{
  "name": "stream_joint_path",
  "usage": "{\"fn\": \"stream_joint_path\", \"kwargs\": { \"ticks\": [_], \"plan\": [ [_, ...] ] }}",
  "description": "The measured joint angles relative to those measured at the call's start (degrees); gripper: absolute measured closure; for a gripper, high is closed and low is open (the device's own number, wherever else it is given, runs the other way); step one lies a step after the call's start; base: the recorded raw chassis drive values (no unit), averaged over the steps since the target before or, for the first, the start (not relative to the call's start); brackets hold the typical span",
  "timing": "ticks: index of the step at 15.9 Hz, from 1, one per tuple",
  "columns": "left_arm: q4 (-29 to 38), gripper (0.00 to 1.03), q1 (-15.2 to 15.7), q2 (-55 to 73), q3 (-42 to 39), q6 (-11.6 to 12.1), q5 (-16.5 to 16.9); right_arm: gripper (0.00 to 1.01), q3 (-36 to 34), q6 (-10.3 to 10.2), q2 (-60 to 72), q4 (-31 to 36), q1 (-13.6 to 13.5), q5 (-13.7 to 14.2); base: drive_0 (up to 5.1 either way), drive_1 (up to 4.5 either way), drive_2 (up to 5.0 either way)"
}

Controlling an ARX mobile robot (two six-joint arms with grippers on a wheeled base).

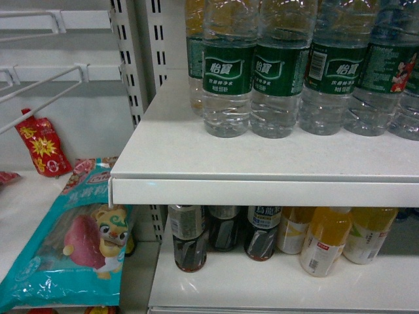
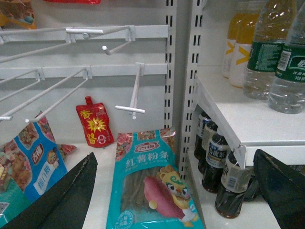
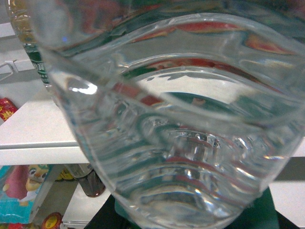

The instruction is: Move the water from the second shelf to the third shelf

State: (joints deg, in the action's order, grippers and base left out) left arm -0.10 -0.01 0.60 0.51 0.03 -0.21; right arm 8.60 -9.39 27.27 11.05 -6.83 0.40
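1. Row of water bottles standing upright on the upper white shelf, long axis vertical, bases on the board, green label bands facing forward, tops cut off by the upper edge of the head view.
2. Packed side by side, touching or nearly so, at least two deep at the left end of the row.
3. Filled with colourless water down to the ribbed bases.
4. In the right wrist view, one water bottle pressed so close to the lens that its clear ribbed wall fills almost everything; tilt and direction not readable from this close.
5. Right pincer: fingers not to be made out behind that bottle, so cannot tell whether wide, narrow or holding.
6. Left pincer spread wide, holding nothing, hanging in front of the bay to the left of the shelves, well apart from the water.
7. Lower shelf: dark cola bottles on the left, orange drink bottles on the right, all standing upright.
8. Left bay: teal snack bag lying flat, red pouch leaning against the back wall, bare white hooks above.
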Motion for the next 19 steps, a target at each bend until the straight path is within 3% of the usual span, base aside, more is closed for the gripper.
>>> {"fn": "stream_joint_path", "kwargs": {
  "ticks": [5, 6, 7, 10, 13, 16, 19],
  "plan": [
    [-0.1, 0.05, 0.0, 0.0, 0.0, 0.0, 0.2, 0.66, 0.0, 0.0, 0.0, 0.0, 0.1, 1.1, -3.0, 2.56, 0.7],
    [-0.1, 0.05, 0.0, 0.0, 0.0, 0.0, 0.2, 0.66, 0.2, 1.0, 0.1, 1.5, -2.2, 7.1, -3.0, 2.56, 0.7],
    [-0.1, 0.05, 0.0, 0.0, 0.0, 0.0, 0.2, 0.66, 0.7, 1.6, 1.0, 1.9, -2.2, 7.1, 0.0, 0.0, 0.0],
    [-0.1, 0.05, 0.0, 0.0, 0.0, 0.0, 0.2, 0.66, 3.0, 2.6, 5.8, 4.0, -2.8, 6.0, 0.0, 0.0, 0.0],
    [-0.1, 0.05, 0.0, 0.0, 0.0, 0.0, 0.2, 0.66, 8.3, 2.9, 14.5, 7.8, -5.3, 3.6, 0.0, 0.0, 0.0],
    [-0.1, 0.05, 0.0, 0.0, 0.0, 0.0, 0.2, 0.66, 15.4, 3.1, 27.3, 7.3, -8.3, -0.7, 0.0, 0.0, 0.0],
    [-0.1, 0.05, 0.0, 0.0, 0.0, 0.0, 0.2, 0.66, 20.5, 3.1, 37.7, 5.4, -9.7, -1.2, 0.0, 0.0, 0.0]
  ]
}}
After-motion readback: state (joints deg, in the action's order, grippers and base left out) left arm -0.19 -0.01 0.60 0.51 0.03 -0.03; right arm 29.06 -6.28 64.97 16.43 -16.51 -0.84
